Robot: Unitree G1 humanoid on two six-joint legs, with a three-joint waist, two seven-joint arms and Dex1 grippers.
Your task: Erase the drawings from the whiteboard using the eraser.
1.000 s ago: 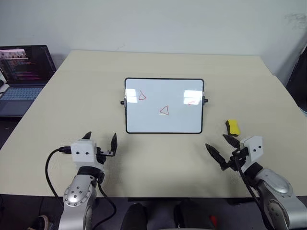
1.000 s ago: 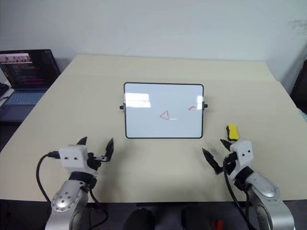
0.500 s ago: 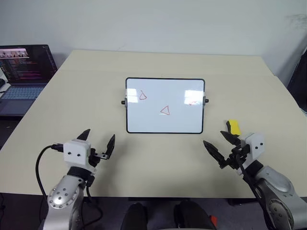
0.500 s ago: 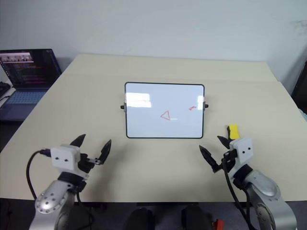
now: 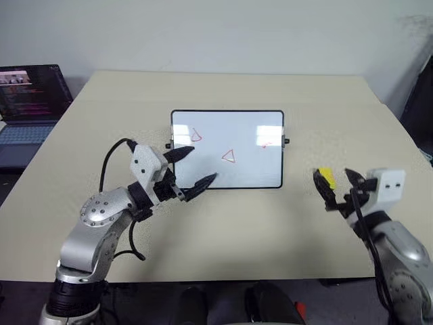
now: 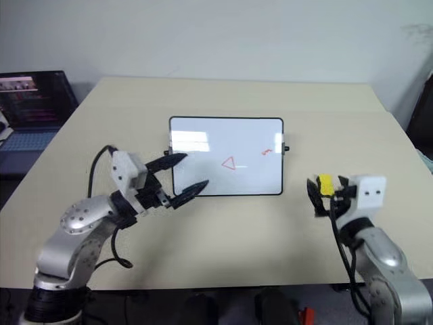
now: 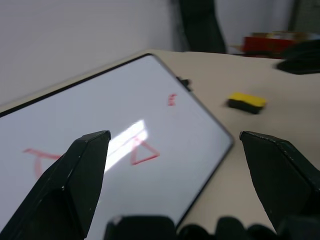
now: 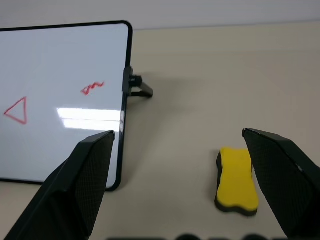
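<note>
On the beige counter point(image 5: 223, 223), the right gripper point(image 8: 185, 190) hovers released above the small yellow eraser point(image 8: 237, 179); the left gripper point(image 5: 191, 170), released, steadies near the glossy black-framed whiteboard point(image 5: 230, 135).

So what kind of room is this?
Probably an office or lab: a plain beige table against a white wall, an open laptop showing code off to one side, and a small whiteboard.

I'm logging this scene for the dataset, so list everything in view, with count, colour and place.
table: one, beige, under everything.
whiteboard: one, white with black frame, centre of table.
drawings: three, red, two triangles and a squiggle on the whiteboard.
eraser: one, yellow with dark underside, on the table right of the whiteboard.
laptop: one, dark, open, far left.
left gripper: black, open, at the whiteboard's near left corner.
right gripper: black, open, by the eraser.
</note>
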